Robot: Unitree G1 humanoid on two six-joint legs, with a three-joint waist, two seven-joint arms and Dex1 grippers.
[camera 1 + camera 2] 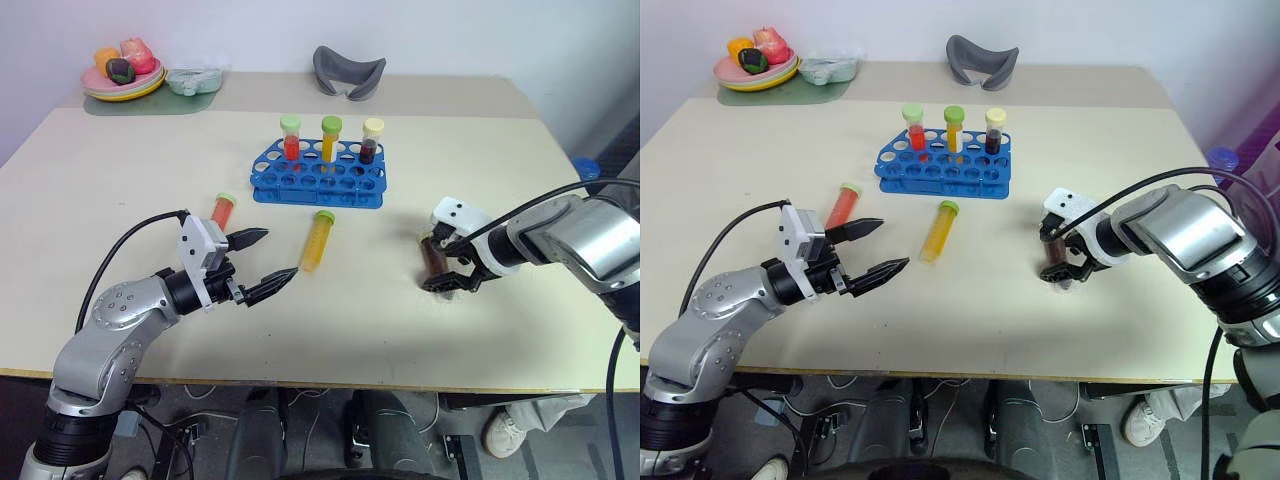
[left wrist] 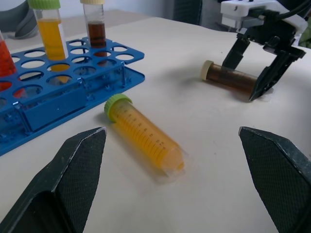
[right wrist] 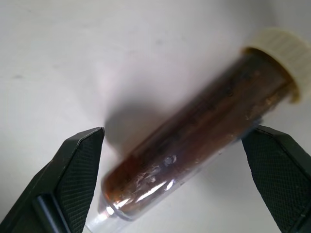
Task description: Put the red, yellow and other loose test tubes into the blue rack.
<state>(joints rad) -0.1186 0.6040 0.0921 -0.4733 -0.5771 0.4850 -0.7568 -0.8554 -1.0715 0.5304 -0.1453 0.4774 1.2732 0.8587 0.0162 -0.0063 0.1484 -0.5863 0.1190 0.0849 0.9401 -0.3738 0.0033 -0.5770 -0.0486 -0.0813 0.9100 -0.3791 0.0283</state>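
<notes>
Pale table: brown tube lying flat between spread fingers of right claw, not yet gripped. Light, rigid, slick, prone to rolling; best pinched mid-barrel. Left claw released, hovering near yellow tube.

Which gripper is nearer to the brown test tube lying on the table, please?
Right. The right gripper, open, hangs directly over the brown test tube, fingers either side of it. The left gripper, also open, sits well across the table, beyond the yellow test tube.

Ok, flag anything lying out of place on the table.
Three tubes lie flat on the table, outside the blue rack: a red tube, a yellow tube, and a brown tube between the right gripper's open fingers.
</notes>
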